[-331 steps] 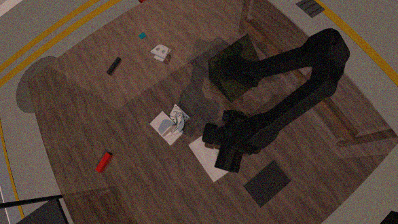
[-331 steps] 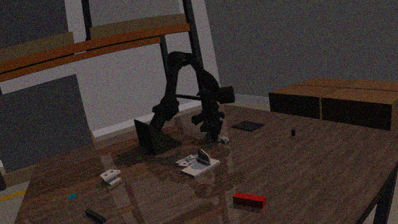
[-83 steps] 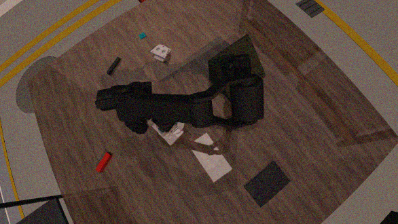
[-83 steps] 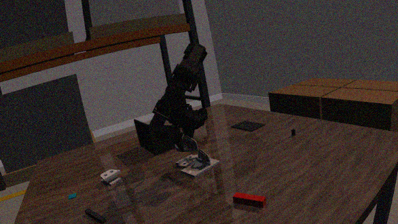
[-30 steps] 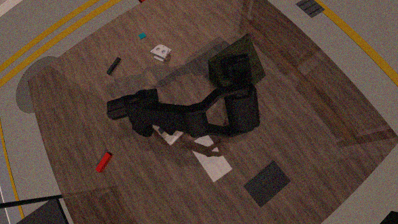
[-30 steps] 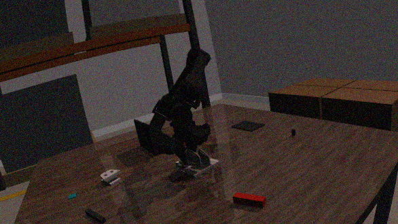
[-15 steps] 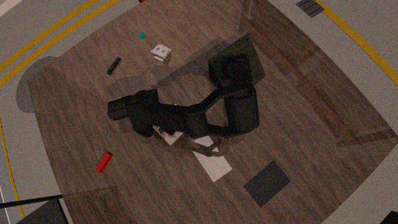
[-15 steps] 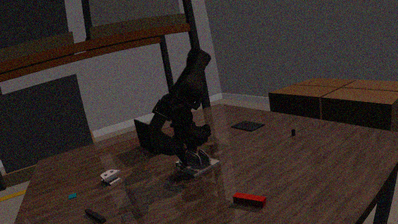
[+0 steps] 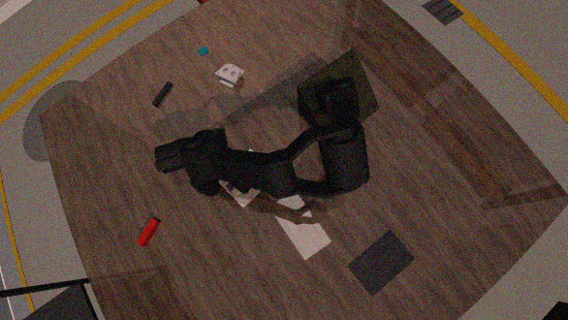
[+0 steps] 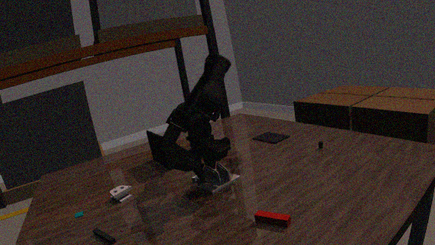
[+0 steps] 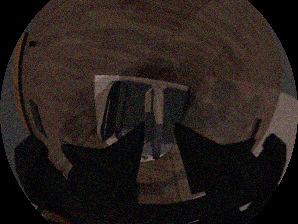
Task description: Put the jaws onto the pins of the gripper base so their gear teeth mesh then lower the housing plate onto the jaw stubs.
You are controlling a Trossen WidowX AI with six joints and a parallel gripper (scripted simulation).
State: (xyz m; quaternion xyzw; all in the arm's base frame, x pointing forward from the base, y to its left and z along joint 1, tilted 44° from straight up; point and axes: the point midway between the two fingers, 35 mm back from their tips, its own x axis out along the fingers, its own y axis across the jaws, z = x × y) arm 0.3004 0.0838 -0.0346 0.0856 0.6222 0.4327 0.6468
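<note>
"one grey jaw [image 10: 211, 175] [image 11: 158, 136], is it held?"
"yes, the gripper [image 10: 206, 167] [image 11: 160, 125] is partly closed on it, over the white base [image 9: 244, 199] [image 10: 227, 184] [image 11: 101, 85]."
"and the housing plate [image 9: 230, 74] [image 10: 120, 191]?"
"apart from the base, on the wooden table [image 9: 218, 272] [image 10: 334, 185] [image 11: 165, 47], near a teal block [image 9: 203, 50] [image 10: 79, 214]."

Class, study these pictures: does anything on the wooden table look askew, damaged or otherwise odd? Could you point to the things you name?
Nothing looks plainly damaged. The white housing plate [image 9: 230, 73] [image 10: 121, 191] seems slightly tilted, its holed face sloping over a pale edge beneath. The red block [image 9: 148, 232] [image 10: 272, 218] simply lies on its side, which is unremarkable.
</note>
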